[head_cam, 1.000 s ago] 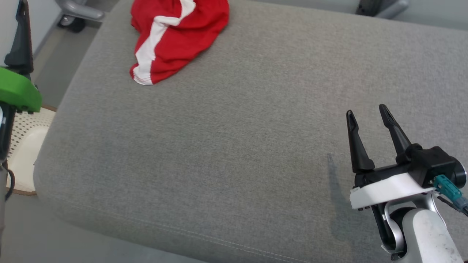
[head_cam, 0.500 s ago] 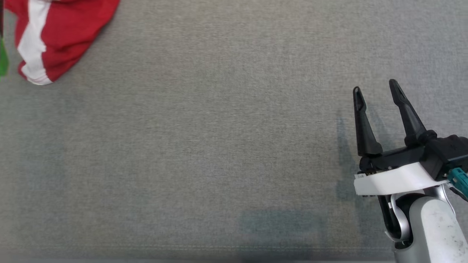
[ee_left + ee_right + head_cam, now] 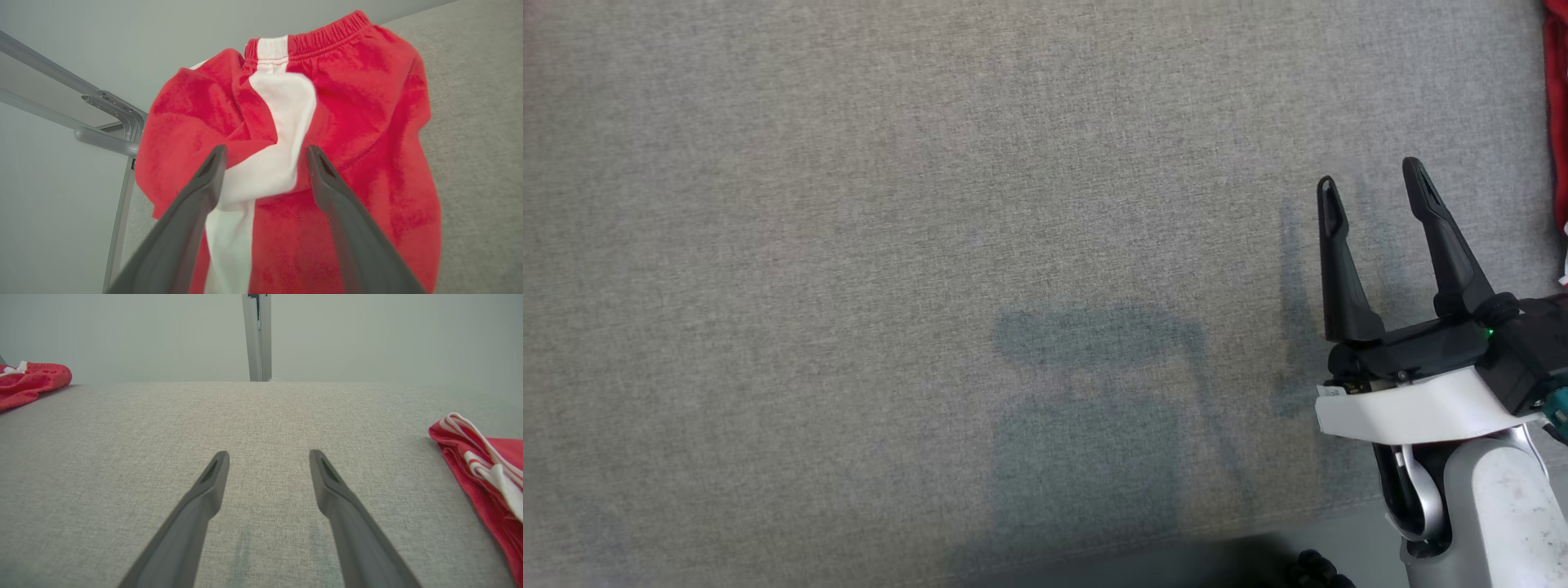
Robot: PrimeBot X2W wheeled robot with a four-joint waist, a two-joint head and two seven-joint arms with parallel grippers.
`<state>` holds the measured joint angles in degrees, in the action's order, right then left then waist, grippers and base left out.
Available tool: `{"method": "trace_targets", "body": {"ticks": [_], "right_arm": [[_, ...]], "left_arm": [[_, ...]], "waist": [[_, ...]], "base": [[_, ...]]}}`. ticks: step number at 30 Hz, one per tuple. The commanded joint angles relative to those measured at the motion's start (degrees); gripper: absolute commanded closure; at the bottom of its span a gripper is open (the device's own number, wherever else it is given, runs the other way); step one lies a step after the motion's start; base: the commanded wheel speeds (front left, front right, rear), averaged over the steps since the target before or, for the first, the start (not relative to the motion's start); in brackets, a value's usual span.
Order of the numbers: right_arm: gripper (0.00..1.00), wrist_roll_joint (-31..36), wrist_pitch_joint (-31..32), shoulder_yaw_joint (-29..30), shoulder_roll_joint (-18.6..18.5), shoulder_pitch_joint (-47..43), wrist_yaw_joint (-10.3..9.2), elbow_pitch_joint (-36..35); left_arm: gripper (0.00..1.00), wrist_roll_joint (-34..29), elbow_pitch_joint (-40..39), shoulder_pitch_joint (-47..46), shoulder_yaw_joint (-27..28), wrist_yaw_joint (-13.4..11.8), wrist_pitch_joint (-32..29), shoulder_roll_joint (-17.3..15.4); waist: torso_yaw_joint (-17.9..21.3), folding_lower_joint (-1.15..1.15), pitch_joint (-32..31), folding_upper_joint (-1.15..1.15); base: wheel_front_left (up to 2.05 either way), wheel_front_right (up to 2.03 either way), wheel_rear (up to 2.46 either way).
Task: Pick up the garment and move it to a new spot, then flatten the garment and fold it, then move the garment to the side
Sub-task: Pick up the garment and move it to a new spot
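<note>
Grey cushion carries the garment at its edge, directly ahead of the left gripper, fingers spread. Nearby, the right gripper hovers, also spread. Risk: pinching a single fold lets the cloth slip off.

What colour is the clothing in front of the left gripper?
The garment is red with a white stripe, clearest in the left wrist view.
</note>
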<state>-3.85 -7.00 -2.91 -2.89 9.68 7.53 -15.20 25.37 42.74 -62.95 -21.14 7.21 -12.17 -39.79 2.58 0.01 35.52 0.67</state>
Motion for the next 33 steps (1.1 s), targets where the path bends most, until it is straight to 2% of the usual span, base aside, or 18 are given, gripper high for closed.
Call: {"method": "trace_targets", "body": {"ticks": [1,8,9,10,12,13,23,26,33], "right_arm": [[0.00,-0.08,-0.22,0.05,-0.02,0.30,-0.09,-0.97],[0.00,0.08,-0.35,0.29,-0.03,0.27,-0.09,-1.70],[0.00,0.11,-0.41,0.23,-0.02,0.54,-0.09,-1.78],[0.00,0.18,-0.48,0.14,-0.02,0.77,-0.09,-1.84],[0.00,0.10,-0.64,0.03,-0.03,1.07,-0.09,-1.70],[0.00,0.02,-0.68,-0.01,-0.03,1.15,-0.09,-1.57],[0.00,-0.85,-1.70,-0.28,-0.05,1.64,-0.09,1.28],[0.00,-1.29,-2.10,-0.42,-0.03,1.44,-0.09,3.11],[0.00,-2.30,-2.61,-0.75,-0.04,0.39,-0.09,6.28]], "left_arm": [[0.00,0.45,1.57,-1.31,0.49,-0.53,0.56,-0.63],[0.00,0.44,5.07,-1.69,0.06,-1.18,1.13,-0.05],[0.10,0.24,5.54,-1.55,-0.15,-1.28,1.19,0.05],[0.42,0.09,5.97,-1.40,-0.34,-1.34,1.41,0.19],[0.93,0.15,6.72,-1.26,-0.53,-1.33,2.00,0.53],[1.00,0.21,6.90,-1.14,-0.70,-1.19,2.62,0.64],[1.00,-1.10,5.34,-1.07,-4.32,-0.08,8.43,-0.17],[1.00,-1.34,2.55,-1.58,-7.99,0.20,9.94,-0.13],[1.00,4.09,-9.44,-1.07,-22.57,0.23,11.08,-2.44]], "waist": [[2.67,-0.01,3.18,-0.67],[2.80,-0.01,3.64,-0.67],[2.81,-0.01,3.63,-0.67],[2.80,-0.01,3.60,-0.67],[2.76,-0.01,3.39,-0.67],[2.71,-0.01,3.19,-0.67],[2.51,-0.01,-2.76,-0.67],[2.35,-0.01,-7.00,-0.67],[2.36,-0.01,-14.66,-0.67]], "base": [[0.00,0.00,0.00],[0.00,0.00,0.00],[0.00,0.00,0.00],[0.00,0.00,0.00],[0.00,0.00,0.00],[0.00,0.00,0.00],[0.00,0.00,0.00],[0.00,0.00,0.00],[0.00,0.00,0.00]]}}
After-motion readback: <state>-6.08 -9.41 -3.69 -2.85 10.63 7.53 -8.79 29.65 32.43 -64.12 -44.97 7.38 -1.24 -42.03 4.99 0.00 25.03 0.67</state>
